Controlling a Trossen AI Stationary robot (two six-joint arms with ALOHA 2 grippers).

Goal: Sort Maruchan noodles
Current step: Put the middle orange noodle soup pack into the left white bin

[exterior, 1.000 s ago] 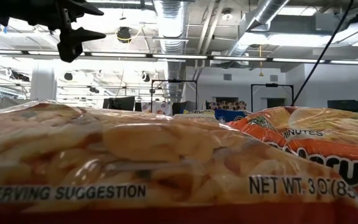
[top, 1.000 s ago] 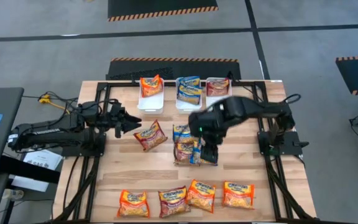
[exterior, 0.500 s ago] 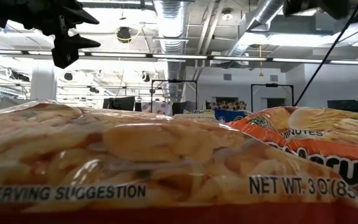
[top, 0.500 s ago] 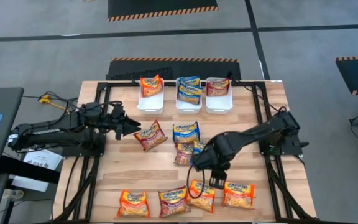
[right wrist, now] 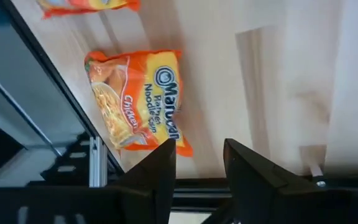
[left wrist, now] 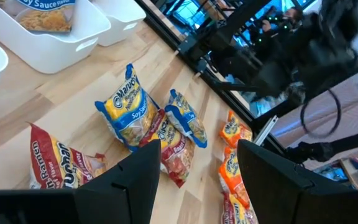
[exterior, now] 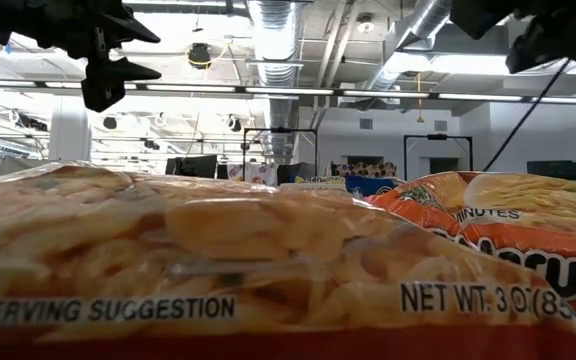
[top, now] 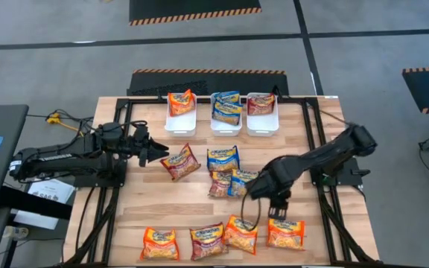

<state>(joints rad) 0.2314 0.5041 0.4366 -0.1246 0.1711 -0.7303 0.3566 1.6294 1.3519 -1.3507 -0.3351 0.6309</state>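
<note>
Orange packet [right wrist: 138, 99] lay under right gripper [top: 279, 216], jaws open, empty. Left gripper [top: 161, 151] hovered beside red packet [top: 180, 161], jaws open.

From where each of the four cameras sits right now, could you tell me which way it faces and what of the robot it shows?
High view: overhead, straight down on the table, both arms, three white bins.
Low view: table height, behind a noodle packet, arms overhead.
Left wrist view: past the open left gripper toward the blue packets.
Right wrist view: the right gripper, open, over an orange chicken packet.
Shared: high and left wrist views both show the middle packets.
</note>
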